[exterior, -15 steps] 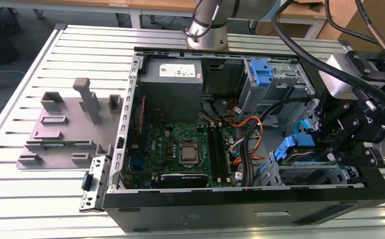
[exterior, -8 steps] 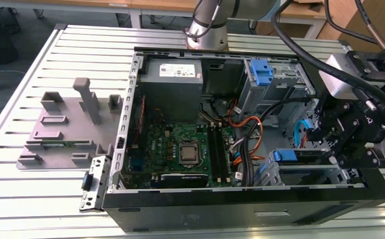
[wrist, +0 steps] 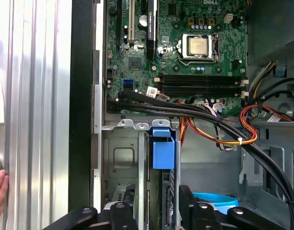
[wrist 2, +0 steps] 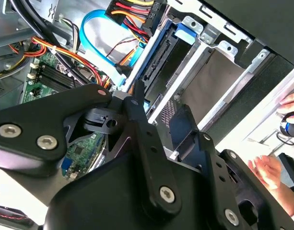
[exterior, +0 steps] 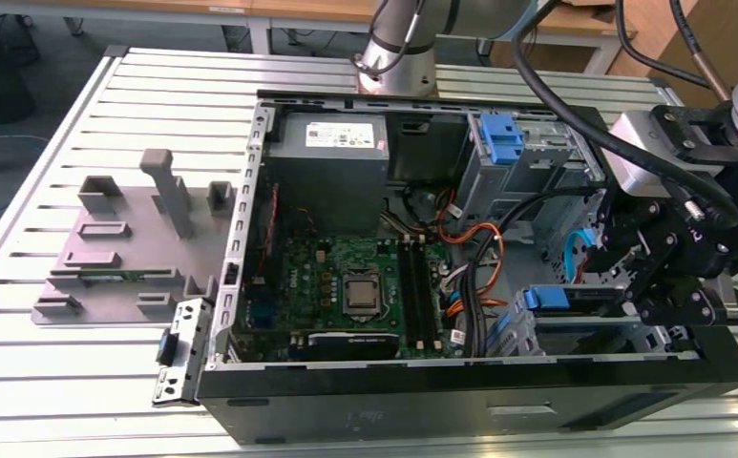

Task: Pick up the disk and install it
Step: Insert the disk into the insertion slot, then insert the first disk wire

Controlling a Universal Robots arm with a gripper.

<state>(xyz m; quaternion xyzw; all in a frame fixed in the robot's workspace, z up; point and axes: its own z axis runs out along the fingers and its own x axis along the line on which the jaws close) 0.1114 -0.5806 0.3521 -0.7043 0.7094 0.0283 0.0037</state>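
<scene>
The disk (exterior: 562, 301) stands on edge in the drive cage at the front right corner of the open computer case (exterior: 471, 405), on the exterior view's right. Its blue rail tab (wrist: 163, 148) shows in the first wrist view, and its dark connector edge (wrist 2: 161, 57) with blue rails shows in the second wrist view. My gripper (exterior: 626, 286) hangs just over the cage. In both wrist views its black fingers (wrist: 190, 206) straddle the disk's near end with gaps on each side. The gripper (wrist 2: 161, 112) looks open, with nothing clamped.
A grey power-supply box (exterior: 330, 143), green motherboard (exterior: 343, 286) and bare blue bracket (exterior: 502, 138) sit inside the case. Cable bundles (wrist: 218, 129) run beside the cage. A grey fixture (exterior: 127, 248) lies on the slatted table. A person's hand (wrist 2: 271, 172) is nearby.
</scene>
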